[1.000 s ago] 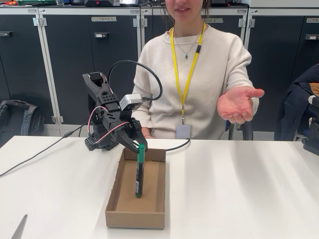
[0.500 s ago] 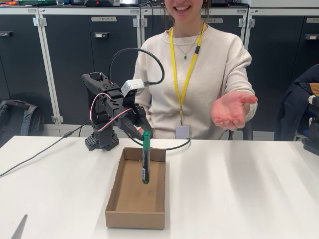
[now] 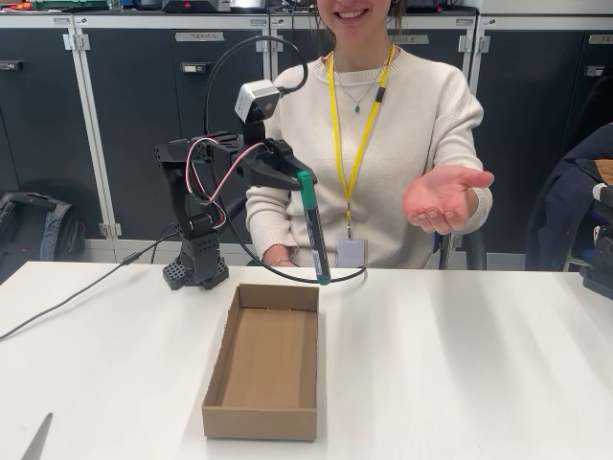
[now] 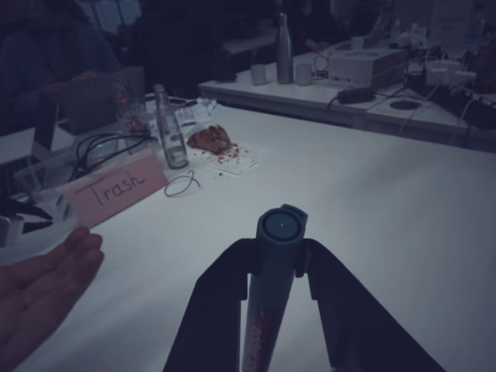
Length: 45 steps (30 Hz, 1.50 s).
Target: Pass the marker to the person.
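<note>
My gripper (image 3: 299, 179) is shut on the green cap end of the marker (image 3: 313, 230). The marker hangs nearly upright in the air, well above the far end of the cardboard box (image 3: 263, 369). In the wrist view the marker (image 4: 273, 287) sits clamped between my two dark fingers (image 4: 213, 298), cap end toward the camera. The person (image 3: 374, 134) in a cream sweater sits behind the table, holding an open palm (image 3: 442, 196) up to the right of the marker. That hand (image 4: 43, 291) shows at the lower left of the wrist view.
The white table (image 3: 460, 364) spreads around the open, empty box. A black cable (image 3: 86, 287) trails left from the arm base (image 3: 196, 268). Dark cabinets stand behind. In the wrist view a bottle (image 4: 169, 128), a pink "Trash" sign (image 4: 112, 190) and clutter lie on the white table.
My gripper has lifted the marker out of the box and raised it to chest height, shifting right toward the person. The open palm stays held out.
</note>
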Tool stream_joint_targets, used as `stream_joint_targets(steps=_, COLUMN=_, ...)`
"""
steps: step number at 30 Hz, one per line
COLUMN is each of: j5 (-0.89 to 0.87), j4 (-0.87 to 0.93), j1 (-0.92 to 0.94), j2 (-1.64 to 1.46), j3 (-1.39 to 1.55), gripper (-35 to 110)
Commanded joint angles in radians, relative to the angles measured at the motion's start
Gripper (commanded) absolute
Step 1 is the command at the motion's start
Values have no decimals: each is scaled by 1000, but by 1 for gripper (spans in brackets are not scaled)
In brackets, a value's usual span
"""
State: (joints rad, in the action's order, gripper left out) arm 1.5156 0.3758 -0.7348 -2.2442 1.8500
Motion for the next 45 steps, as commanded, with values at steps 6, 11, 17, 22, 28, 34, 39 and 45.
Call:
stream_joint_targets(steps=6, j5=-331, j4=114, j1=37, j2=21, j3=-161, gripper=-5)
stream_joint_targets(steps=11, j5=-532, j4=-2, j1=71, j2=31, j3=-18, gripper=-5)
stream_joint_targets(steps=17, j5=-692, j4=-103, j1=43, j2=74, j3=54, gripper=-5)
stream_joint_targets(steps=22, j5=-781, j4=-253, j1=40, j2=121, j3=127, gripper=-5)
stream_joint_targets(steps=28, j5=-831, j4=-457, j1=8, j2=175, j3=138, gripper=-5)
stream_joint_targets(steps=34, j5=-888, j4=-482, j1=-12, j2=279, j3=-12, gripper=-5)
stream_joint_targets(steps=39, j5=-927, j4=-476, j1=-18, j2=379, j3=-129, gripper=-5)
stream_joint_targets(steps=45, j5=-943, j4=-391, j1=-40, j2=497, j3=-365, gripper=-5)
